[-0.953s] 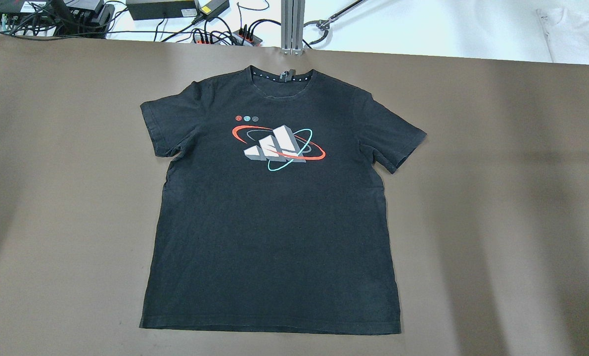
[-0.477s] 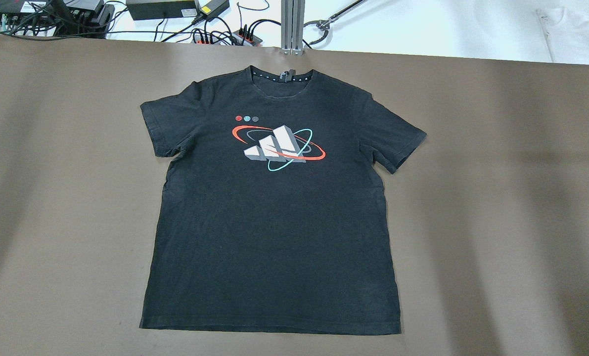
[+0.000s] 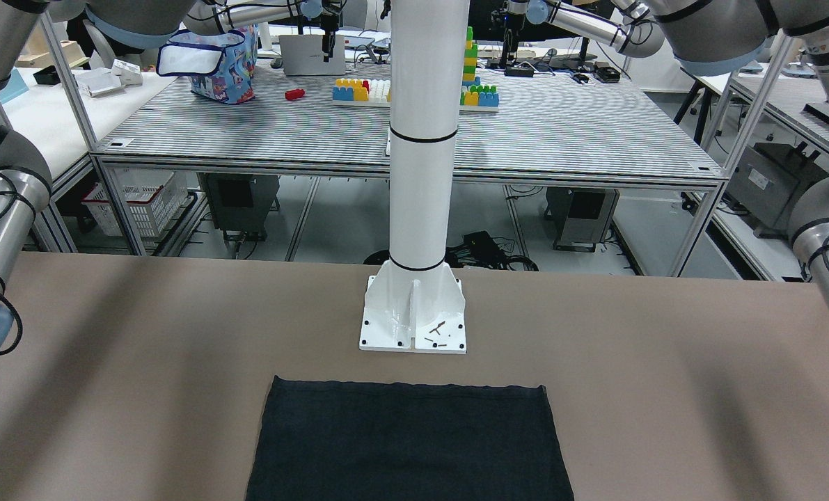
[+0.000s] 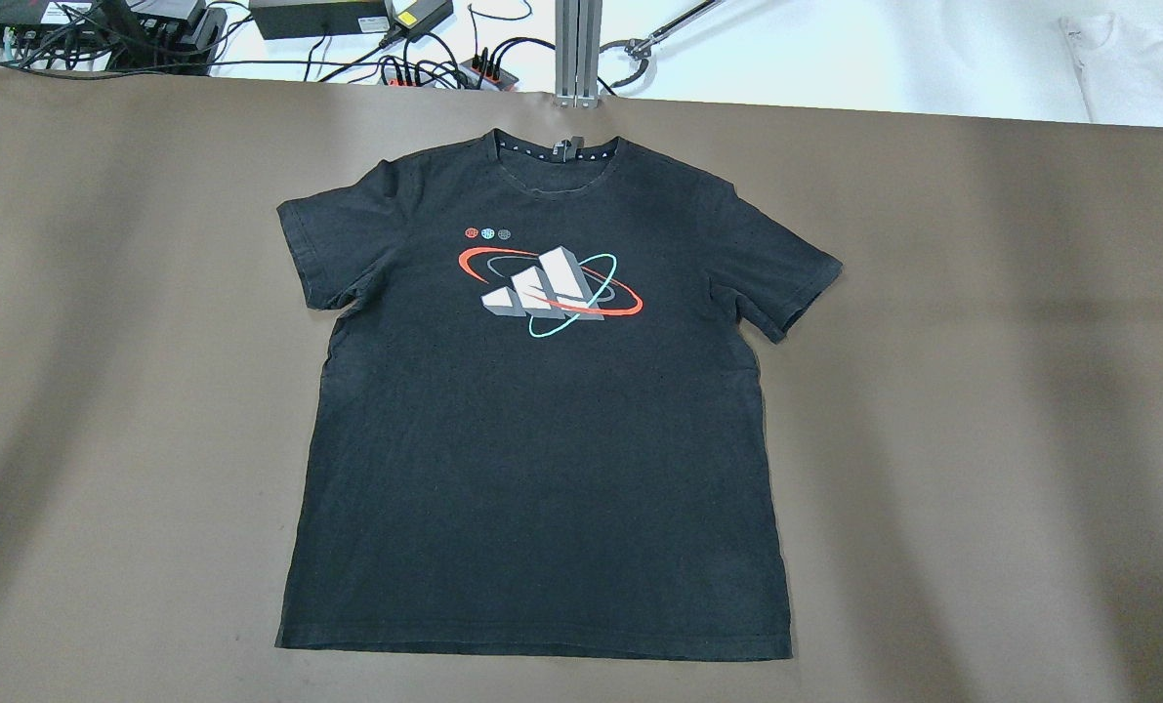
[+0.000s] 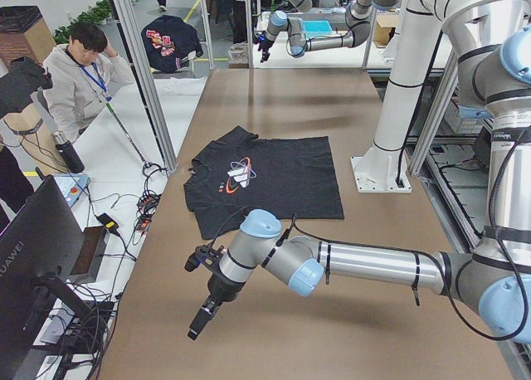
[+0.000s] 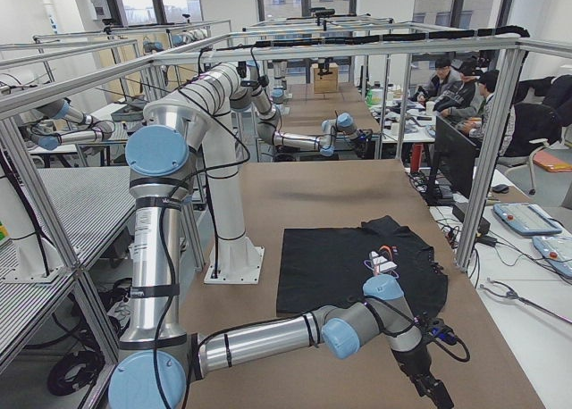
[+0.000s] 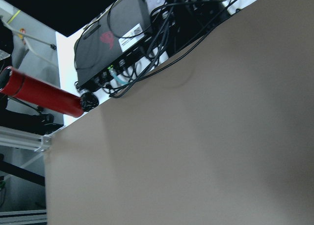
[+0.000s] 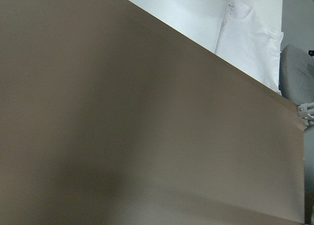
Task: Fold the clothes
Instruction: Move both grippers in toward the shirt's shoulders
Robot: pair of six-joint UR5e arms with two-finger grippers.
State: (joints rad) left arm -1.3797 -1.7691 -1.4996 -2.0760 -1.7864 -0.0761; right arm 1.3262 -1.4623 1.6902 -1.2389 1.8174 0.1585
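Note:
The clothes are one black T-shirt [image 4: 542,459] with a red, teal and grey print on the chest, spread flat and face up on the brown table, collar toward the far edge. Its plain hem end [image 3: 407,438] lies in front of the white pillar. In the exterior left view my left gripper [image 5: 195,328] hangs above the table well clear of the shirt [image 5: 274,181]. In the exterior right view my right gripper [image 6: 438,396] hangs past the other sleeve, clear of the shirt [image 6: 349,266]. I cannot tell whether either is open or shut. Neither wrist view shows fingers.
The white pillar's base plate [image 3: 413,327] is bolted near the shirt's hem. Cables and power boxes [image 4: 327,20] and an aluminium post [image 4: 578,49] line the far edge. A white garment [image 4: 1138,68] lies beyond it. A seated person [image 5: 79,81] is beside the table.
The shirt has not moved. Dark slivers of the arms now show at the left and right edges of the overhead view, where nothing showed before.

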